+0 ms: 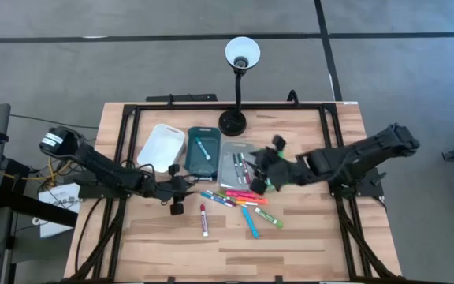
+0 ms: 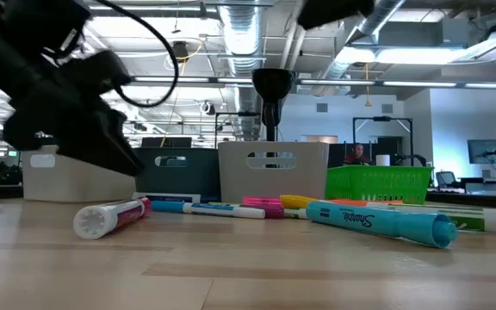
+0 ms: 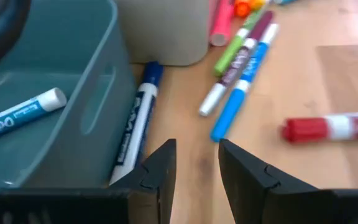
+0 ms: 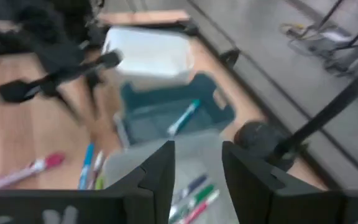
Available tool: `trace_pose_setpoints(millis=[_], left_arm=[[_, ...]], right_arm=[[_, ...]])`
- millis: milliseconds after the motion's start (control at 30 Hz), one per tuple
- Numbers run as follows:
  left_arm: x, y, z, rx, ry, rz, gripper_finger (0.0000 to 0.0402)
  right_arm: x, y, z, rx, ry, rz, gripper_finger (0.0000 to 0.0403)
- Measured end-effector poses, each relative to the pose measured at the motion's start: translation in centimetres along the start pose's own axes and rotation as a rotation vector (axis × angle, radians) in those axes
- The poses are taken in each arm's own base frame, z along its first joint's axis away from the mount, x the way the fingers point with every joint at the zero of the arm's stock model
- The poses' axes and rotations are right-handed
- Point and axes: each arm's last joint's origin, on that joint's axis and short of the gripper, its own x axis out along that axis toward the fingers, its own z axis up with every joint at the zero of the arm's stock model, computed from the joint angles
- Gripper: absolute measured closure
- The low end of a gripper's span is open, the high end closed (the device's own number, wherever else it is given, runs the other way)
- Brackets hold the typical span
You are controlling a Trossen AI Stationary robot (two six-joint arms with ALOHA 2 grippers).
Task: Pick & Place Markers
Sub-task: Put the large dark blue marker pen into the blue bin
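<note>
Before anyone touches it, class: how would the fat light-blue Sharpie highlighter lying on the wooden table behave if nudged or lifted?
The light-blue Sharpie highlighter has a round barrel and lies flat on the smooth wooden table, so a sideways nudge would probably roll it. It looks like rigid plastic, likely stiff and light. Its glossy barrel might slip between fingers.

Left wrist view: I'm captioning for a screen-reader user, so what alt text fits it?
The left claw, fingers apart and empty, hovers over the wooden table beside a teal tray holding one blue-labelled marker. Loose markers lie ahead, among them a red-capped marker.
</note>
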Motion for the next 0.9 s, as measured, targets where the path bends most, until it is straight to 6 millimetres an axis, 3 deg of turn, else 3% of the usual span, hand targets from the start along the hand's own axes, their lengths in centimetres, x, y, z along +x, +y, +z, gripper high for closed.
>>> trace_pose_setpoints(millis=[167,400,667,900], left_arm=[[1.6,1.1,-0.1,-0.047,0.029,0.002,0.0285],[2.8,2.3,-0.1,-0.062,0.063,0.032,0.0285],[3.4,3.4,-0.5,-0.097,0.093,0.081,0.0285],[3.9,3.3,-1.2,-0.158,0.141,0.007,0.0285]], right_arm=[[-0.8,0.8,-4.7,0.071,-0.010,0.092,0.0306],[0.5,0.8,-9.5,0.183,-0.055,0.120,0.0320],[1.0,0.7,-9.8,0.200,-0.075,0.123,0.0321],[0.7,0.7,-9.2,0.219,-0.117,0.160,0.0321]])
